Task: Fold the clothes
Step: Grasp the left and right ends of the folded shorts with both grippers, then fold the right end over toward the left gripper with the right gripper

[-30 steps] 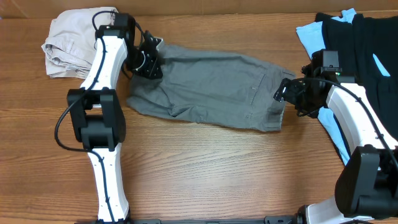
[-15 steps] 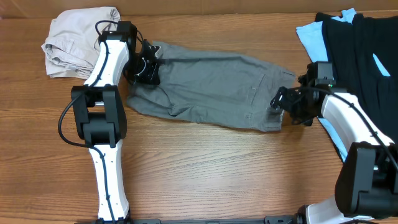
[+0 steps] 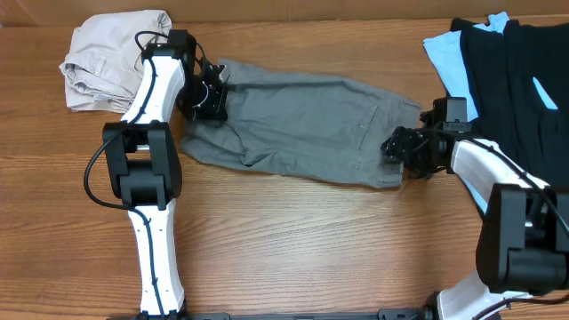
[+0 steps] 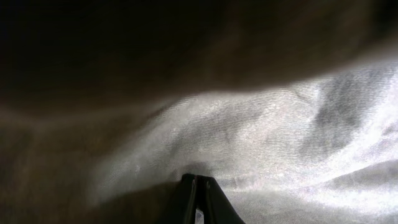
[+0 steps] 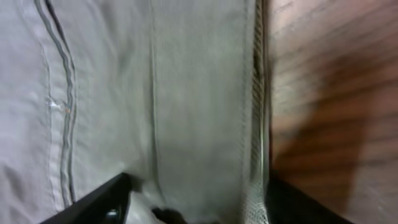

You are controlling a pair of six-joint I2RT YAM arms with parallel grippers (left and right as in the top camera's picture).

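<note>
The grey shorts point(image 3: 302, 120) lie spread across the middle of the wooden table point(image 3: 293, 240). My left gripper point(image 3: 209, 93) sits at their left end. In the left wrist view its fingertips point(image 4: 198, 180) are pressed together on the grey cloth point(image 4: 280, 124). My right gripper point(image 3: 396, 147) is at the shorts' right end, over the waistband. Its jaws point(image 5: 196, 186) stand wide apart astride the waistband edge point(image 5: 199, 93), one finger point(image 5: 99, 202) on the cloth side and the other over bare wood.
A crumpled beige garment point(image 3: 107, 58) lies at the back left, close to my left arm. Black clothes point(image 3: 524, 71) over a light-blue piece point(image 3: 449, 49) are piled at the right edge behind my right arm.
The left gripper has closed on the shorts' left end. The right gripper has slid left onto the waistband edge, and its jaws have narrowed a little.
</note>
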